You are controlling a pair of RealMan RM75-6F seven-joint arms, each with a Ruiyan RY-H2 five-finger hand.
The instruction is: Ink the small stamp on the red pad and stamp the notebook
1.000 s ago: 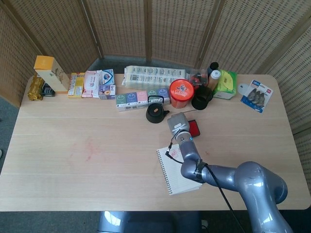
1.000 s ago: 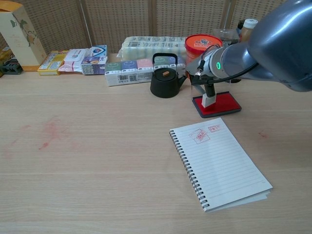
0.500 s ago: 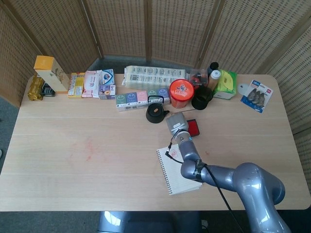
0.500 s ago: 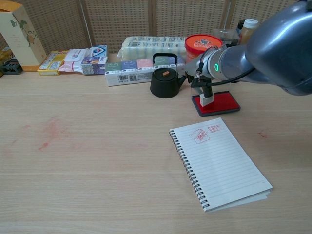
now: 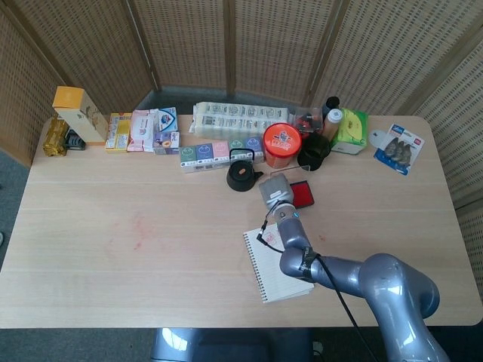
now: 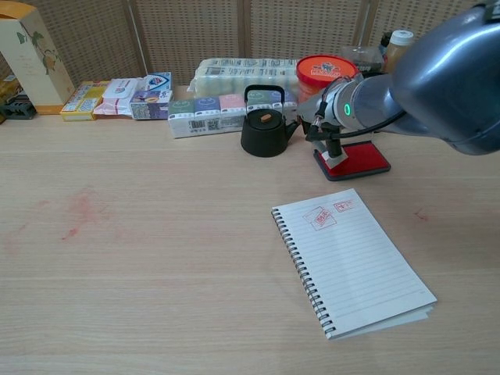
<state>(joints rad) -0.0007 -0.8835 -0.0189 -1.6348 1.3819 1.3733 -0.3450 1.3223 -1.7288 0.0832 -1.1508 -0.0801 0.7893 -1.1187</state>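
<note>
Right hand (image 6: 331, 137): reaches in from the right in the chest view, hanging over the near-left corner of the red ink pad; in the head view it is mostly covered by the grey wrist housing (image 5: 274, 190).
Fingers: dark fingers (image 6: 333, 143) point down and are closed around the top of the small stamp; how each one lies cannot be told, as they are small and partly behind the forearm.
Small stamp (image 6: 337, 158): white, tilted, held in the right hand, its base touching the left end of the pad.
Red ink pad (image 6: 363, 158): a red rectangle in a dark tray, lying on the table just right of the black kettle and beyond the notebook's far edge; in the head view (image 5: 303, 193) only its right part shows past the wrist.
Notebook (image 6: 355, 262): spiral-bound and lined, open and lying at an angle on the near side of the table, apart from the pad; two red stamp marks (image 6: 320, 218) sit near its top edge.
Black kettle (image 6: 263, 130): stands left of the pad, spout toward the hand, not touching it.
Left hand: shown in neither view.
Table (image 5: 136, 226): light wood; a row of boxes and packets and an orange tub (image 5: 281, 144) stand along its far edge.
</note>
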